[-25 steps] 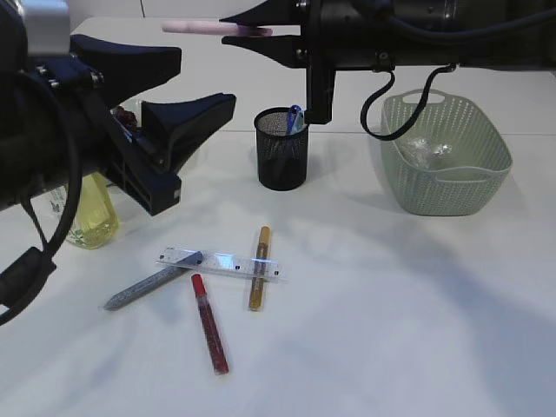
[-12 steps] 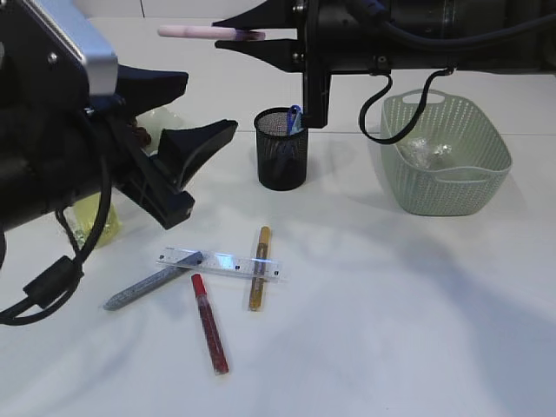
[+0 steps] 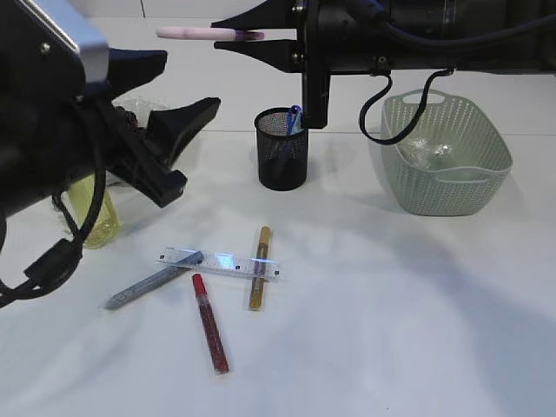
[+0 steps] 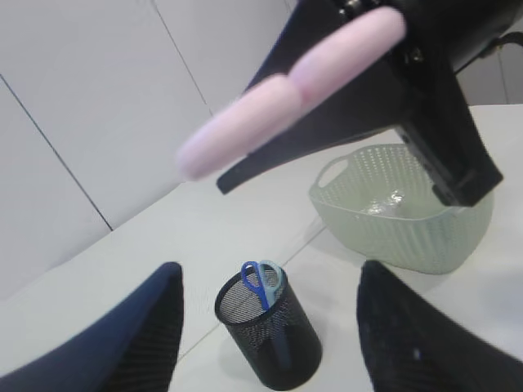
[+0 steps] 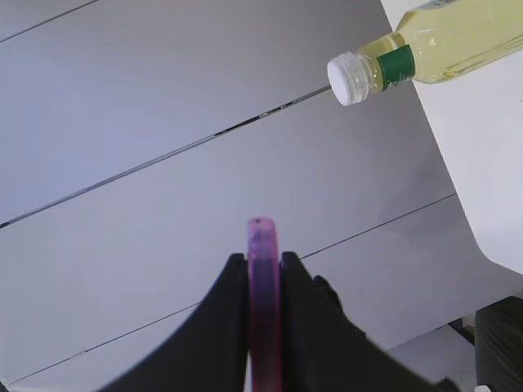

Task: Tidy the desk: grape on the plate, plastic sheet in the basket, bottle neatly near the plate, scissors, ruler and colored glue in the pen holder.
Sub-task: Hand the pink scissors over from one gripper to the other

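My right gripper [image 3: 252, 35] is shut on a pink glue tube [image 3: 208, 33], held level high above the table to the upper left of the black mesh pen holder [image 3: 282, 161]. The tube also shows in the right wrist view [image 5: 263, 310] and in the left wrist view [image 4: 286, 98]. Blue scissors [image 4: 260, 283] stand in the holder. My left gripper [image 3: 178, 143] is open and empty, left of the holder. A clear ruler [image 3: 219, 262] lies across a grey glue tube [image 3: 152, 282] and a gold glue tube [image 3: 259, 268]; a red glue tube [image 3: 209, 323] lies beside them. The yellow-green bottle [image 3: 91, 213] stands at the left.
A pale green basket [image 3: 473, 187] at the right holds a crumpled plastic sheet [image 3: 427, 152]. The bottle's capped neck shows in the right wrist view [image 5: 425, 53]. The plate is hidden behind my left arm; the grape is partly visible between the left gripper's fingers.
My left arm has shifted left and slightly up, uncovering more of the bottle. The right gripper with the pink tube has barely moved.
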Tool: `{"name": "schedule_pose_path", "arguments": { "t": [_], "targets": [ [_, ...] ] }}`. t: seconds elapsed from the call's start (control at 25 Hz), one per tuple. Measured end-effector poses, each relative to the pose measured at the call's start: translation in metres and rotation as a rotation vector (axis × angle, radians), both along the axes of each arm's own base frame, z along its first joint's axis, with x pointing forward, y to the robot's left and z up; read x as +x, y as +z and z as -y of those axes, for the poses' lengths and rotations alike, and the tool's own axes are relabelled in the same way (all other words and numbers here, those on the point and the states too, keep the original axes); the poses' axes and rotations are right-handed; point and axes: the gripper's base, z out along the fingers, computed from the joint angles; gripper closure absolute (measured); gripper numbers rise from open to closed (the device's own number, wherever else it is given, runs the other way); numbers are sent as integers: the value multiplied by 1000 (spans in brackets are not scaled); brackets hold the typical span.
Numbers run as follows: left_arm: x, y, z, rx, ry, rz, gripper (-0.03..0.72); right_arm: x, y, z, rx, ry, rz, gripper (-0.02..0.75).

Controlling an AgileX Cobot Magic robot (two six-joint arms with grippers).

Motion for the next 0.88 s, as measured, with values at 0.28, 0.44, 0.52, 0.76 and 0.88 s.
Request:
{"name": "schedule_pose_path", "arguments": {
  "t": [0.28,0.44,0.52,0.76,0.88],
  "targets": [
    [0,9,-4,-32,33,62,201,2,0,2,-3,-12,-1,633],
    [-3,17,-6,-49,32,89,201,3,-1,3,-8,-24,-4,630],
    [-5,19,-6,-46,24,101,201,4,-2,3,-10,-30,-4,626],
    [-7,21,-5,-21,-4,129,201,4,-2,4,-14,-38,-5,624],
    [-8,21,-3,-4,-22,143,201,5,-2,4,-19,-50,-6,623]
  ]
}}
